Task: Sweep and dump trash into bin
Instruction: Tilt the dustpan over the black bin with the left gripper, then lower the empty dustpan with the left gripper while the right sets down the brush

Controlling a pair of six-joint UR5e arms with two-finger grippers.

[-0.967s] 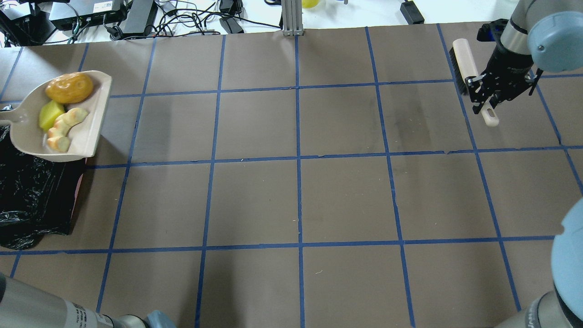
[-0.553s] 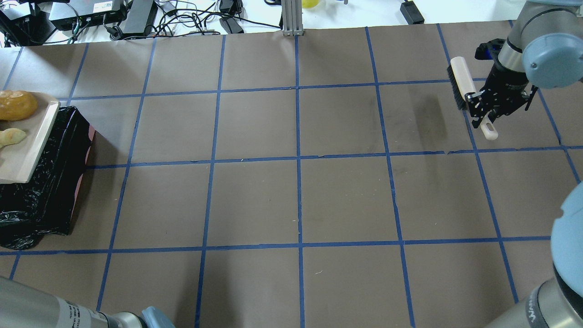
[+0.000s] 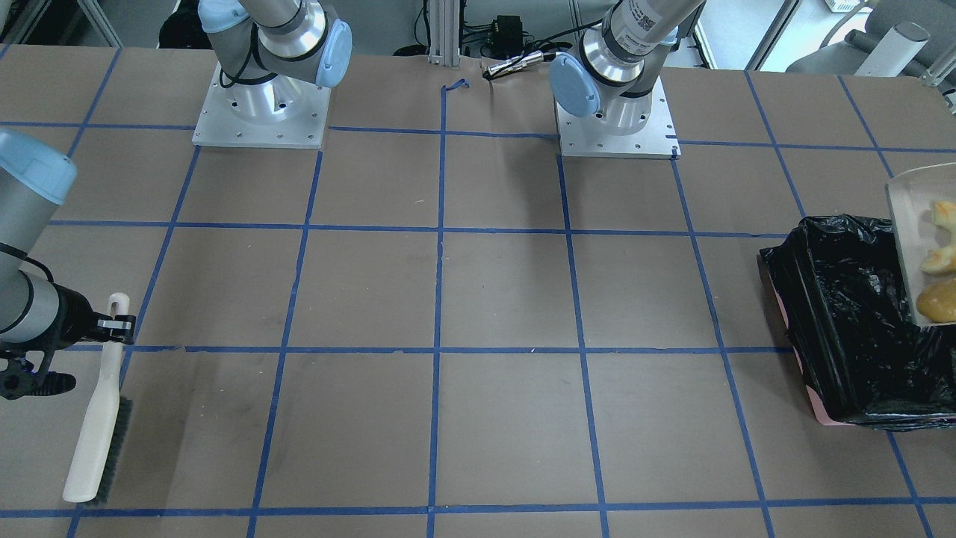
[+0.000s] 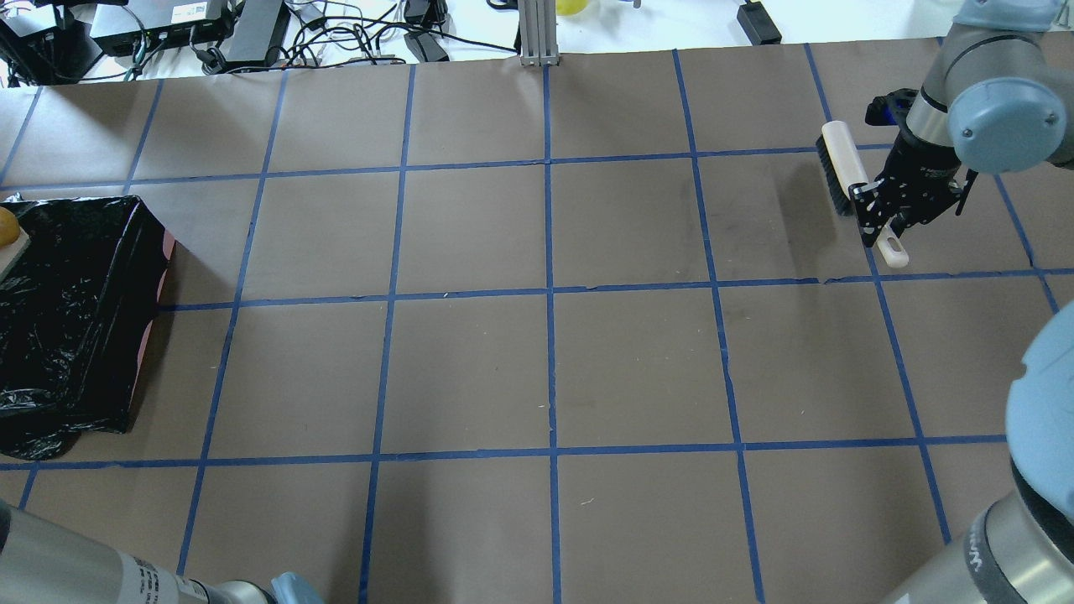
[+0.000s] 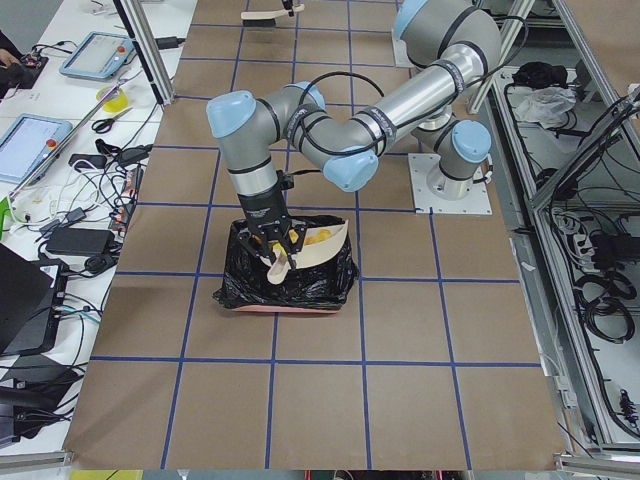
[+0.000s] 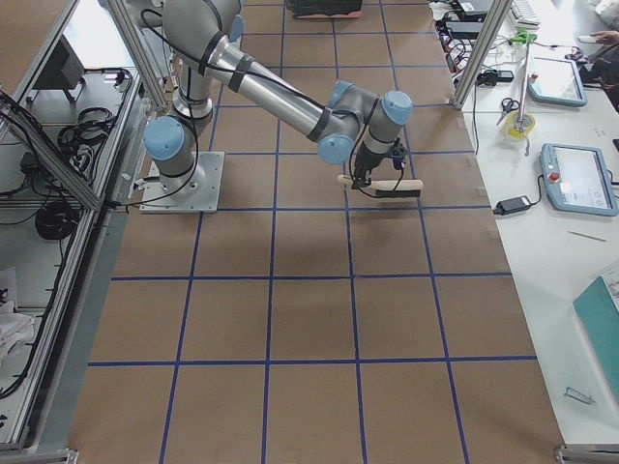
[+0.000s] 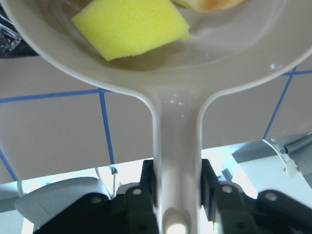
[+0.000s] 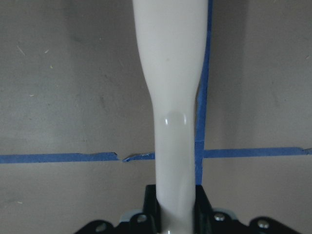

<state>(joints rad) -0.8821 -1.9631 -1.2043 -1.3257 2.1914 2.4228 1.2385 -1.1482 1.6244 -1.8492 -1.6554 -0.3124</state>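
My left gripper (image 7: 178, 197) is shut on the handle of the beige dustpan (image 7: 178, 146). It holds the pan above the bin (image 4: 75, 319), a pinkish box lined with a black bag, at the table's left end. In the pan lie the yellow sponge wedge (image 7: 131, 27), the croissant-like piece (image 3: 942, 258) and the golden-brown potato-like lump (image 3: 937, 299). In the overhead view only a sliver of the pan (image 4: 15, 247) shows. My right gripper (image 4: 881, 220) is shut on the handle of a white hand brush (image 4: 839, 164) with black bristles, at the far right.
Cables and electronics (image 4: 252, 33) lie beyond the table's far edge, with an aluminium post (image 4: 537, 33) at its middle. The two arm bases (image 3: 261, 104) stand on the robot's side. Blue tape lines grid the brown tabletop (image 4: 545, 369).
The dustpan with the trash has moved left over the bin, almost out of the overhead view. The right gripper with the brush has moved slightly towards the robot.
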